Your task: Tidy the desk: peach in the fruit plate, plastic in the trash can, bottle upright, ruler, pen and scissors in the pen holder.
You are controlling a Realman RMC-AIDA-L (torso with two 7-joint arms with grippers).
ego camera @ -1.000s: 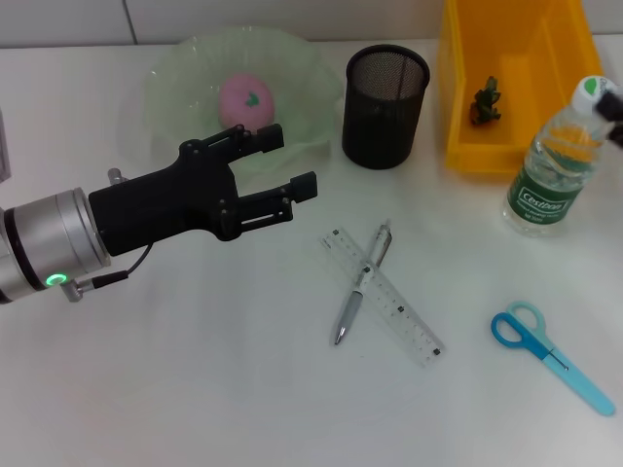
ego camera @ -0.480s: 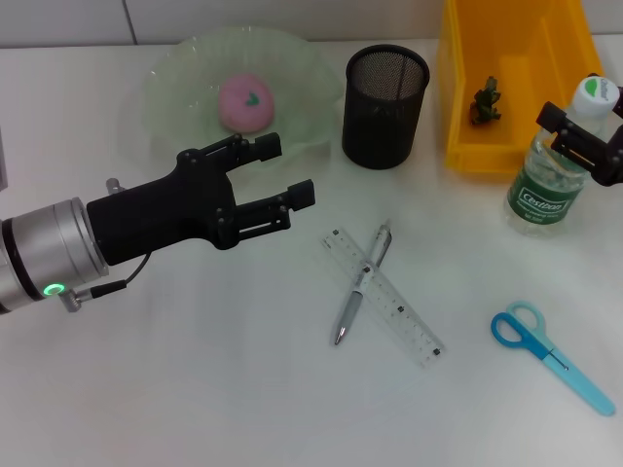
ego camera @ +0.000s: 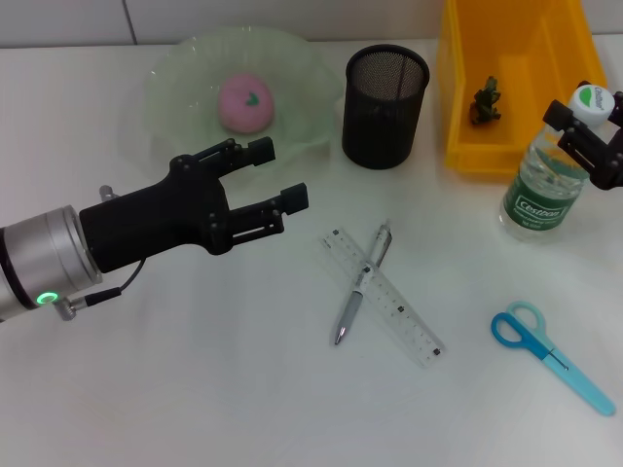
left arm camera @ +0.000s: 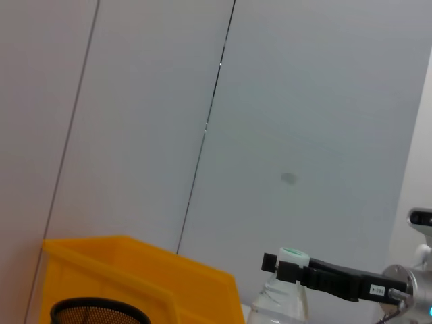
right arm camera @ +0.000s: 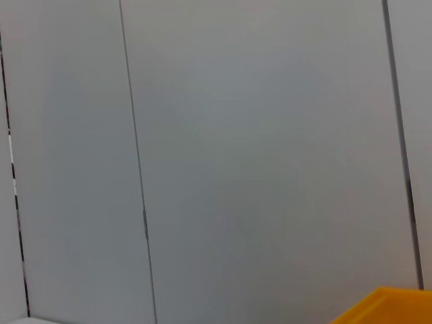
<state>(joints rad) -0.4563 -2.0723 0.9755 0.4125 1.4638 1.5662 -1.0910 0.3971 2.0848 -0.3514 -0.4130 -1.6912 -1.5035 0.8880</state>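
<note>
While bottle (ego camera: 547, 175) stands upright, right end effector (ego camera: 584, 131) pinches neck; left end effector (ego camera: 277, 175) spread.

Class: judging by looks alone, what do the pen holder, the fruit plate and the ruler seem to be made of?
Pen holder: likely black metal mesh, see-through weave. Fruit plate: translucent pale green glass or plastic, wavy rim. Ruler: clear plastic; the table shows through its printed marks.

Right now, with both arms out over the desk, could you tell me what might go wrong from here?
1. The right gripper sits at the neck of the upright bottle; a sideways pull may tip it toward the yellow bin.
2. The pen lies across the ruler, so grasping one may drag the other.
3. The left gripper, fingers open, hovers near the fruit plate and could nudge its rim.
</note>
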